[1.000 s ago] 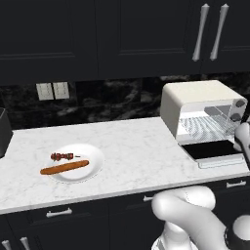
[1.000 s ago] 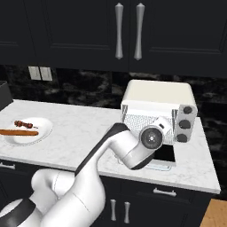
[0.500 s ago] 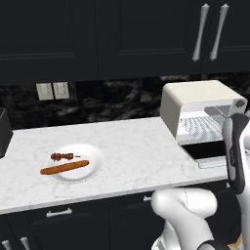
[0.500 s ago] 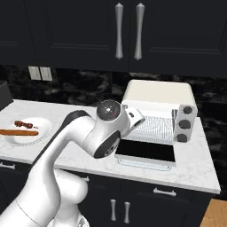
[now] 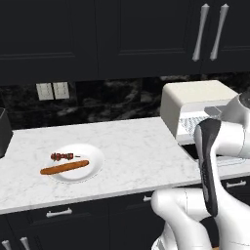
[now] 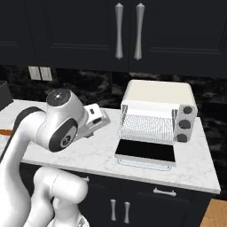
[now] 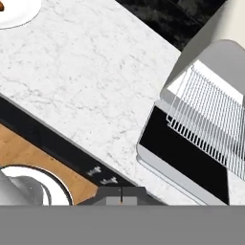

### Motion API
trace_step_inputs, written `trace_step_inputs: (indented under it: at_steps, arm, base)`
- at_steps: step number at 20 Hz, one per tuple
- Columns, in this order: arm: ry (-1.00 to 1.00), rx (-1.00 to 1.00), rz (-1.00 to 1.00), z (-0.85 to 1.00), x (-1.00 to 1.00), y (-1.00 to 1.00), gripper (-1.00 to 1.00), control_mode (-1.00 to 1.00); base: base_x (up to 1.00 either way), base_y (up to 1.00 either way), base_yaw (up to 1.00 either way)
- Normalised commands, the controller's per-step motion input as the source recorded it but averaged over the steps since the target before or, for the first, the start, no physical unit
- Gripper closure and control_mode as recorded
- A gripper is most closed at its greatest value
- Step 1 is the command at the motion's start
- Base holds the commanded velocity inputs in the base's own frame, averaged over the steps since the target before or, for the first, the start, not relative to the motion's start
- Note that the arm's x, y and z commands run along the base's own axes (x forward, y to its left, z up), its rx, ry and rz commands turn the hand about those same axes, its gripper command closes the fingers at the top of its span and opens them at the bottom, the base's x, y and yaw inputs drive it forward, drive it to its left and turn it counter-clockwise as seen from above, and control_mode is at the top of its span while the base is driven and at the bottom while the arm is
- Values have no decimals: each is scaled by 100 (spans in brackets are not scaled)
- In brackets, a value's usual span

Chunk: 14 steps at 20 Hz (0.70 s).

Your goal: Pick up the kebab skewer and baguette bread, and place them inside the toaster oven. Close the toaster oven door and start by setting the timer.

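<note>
White marble counter (image 5: pixel 132 151) lies beneath your jaws (image 7: pixel 121 194), which are pressed together, holding nothing. Just beyond them the toaster oven (image 6: pixel 157 104) stands with its door (image 6: pixel 146 151) dropped flat. Well off to their other side, the kebab skewer (image 5: pixel 62 156) and baguette bread (image 5: pixel 64 167) rest on the plate (image 5: pixel 93 158).
</note>
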Motion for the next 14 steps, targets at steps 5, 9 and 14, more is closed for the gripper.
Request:
trace_step_inputs:
  at_steps: [5,9,14]
  arm:
    - [7,10,-1,30,-10,100,-100,-100]
    - [7,2,2,23,0,100,-100,-100]
    - [9,0,14,2,-3,100,-100,-100]
  base:
    - [0,0,0]
    - [0,0,0]
    - [0,0,0]
